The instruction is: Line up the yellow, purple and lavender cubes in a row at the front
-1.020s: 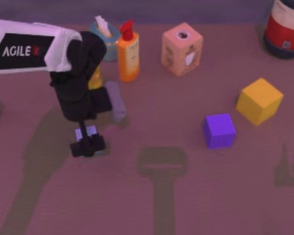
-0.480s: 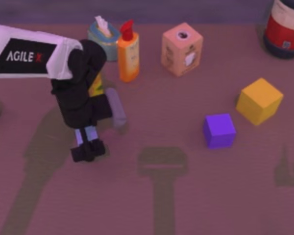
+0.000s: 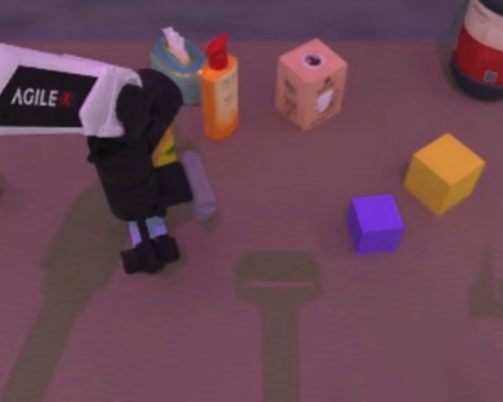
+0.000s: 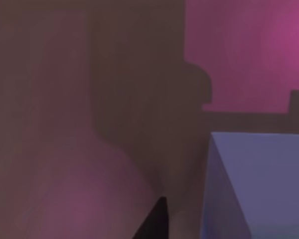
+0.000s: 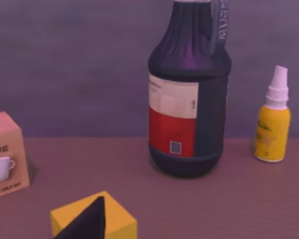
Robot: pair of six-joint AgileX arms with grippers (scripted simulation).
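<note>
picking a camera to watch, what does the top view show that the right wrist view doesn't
Only the top view shows the left gripper on the left of the table with the lavender cube between its fingers, the purple cube, an orange pump bottle and a tissue tub.

Only the right wrist view shows a small yellow dropper bottle beside the big jug.

Both show the yellow cube, the pink box and the dark jug with a red label.
</note>
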